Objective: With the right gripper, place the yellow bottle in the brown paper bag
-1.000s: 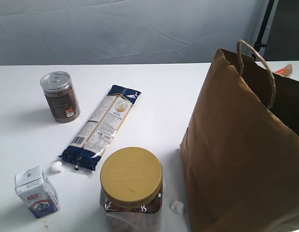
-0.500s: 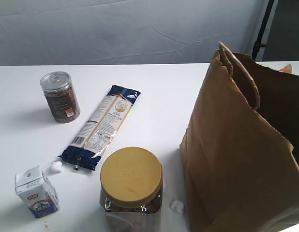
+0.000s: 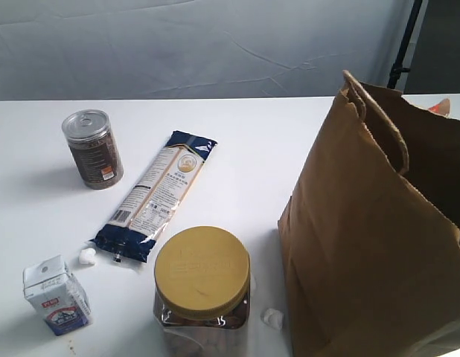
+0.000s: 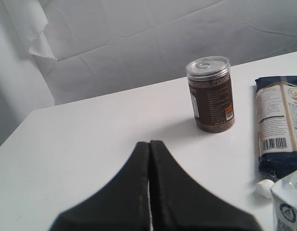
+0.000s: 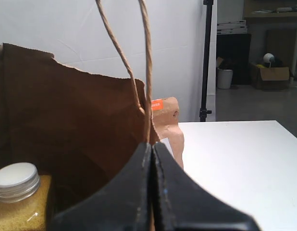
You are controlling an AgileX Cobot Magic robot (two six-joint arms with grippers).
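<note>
The brown paper bag [image 3: 364, 245] stands open at the right of the table in the exterior view. In the right wrist view the yellow bottle [image 5: 18, 202] stands inside the bag [image 5: 67, 125] with its white cap [image 5: 15, 179] up, holding yellow grains. My right gripper [image 5: 152, 144] is shut at the bag's rim, just under the twisted handle [image 5: 146, 72], apart from the bottle; nothing shows clearly between its fingers. It is out of the exterior view. My left gripper [image 4: 149, 143] is shut and empty above the bare table.
On the table are a brown can [image 3: 92, 149], a long blue noodle packet [image 3: 157, 193], a wide jar with a yellow lid [image 3: 202, 286], a small milk carton [image 3: 56, 295] and white scraps [image 3: 86, 256]. A black stand [image 3: 401, 44] rises behind the bag.
The bag's handle has leaned slightly but still arches up, and the bag's top edge has shifted slightly right. The other objects have not moved.
</note>
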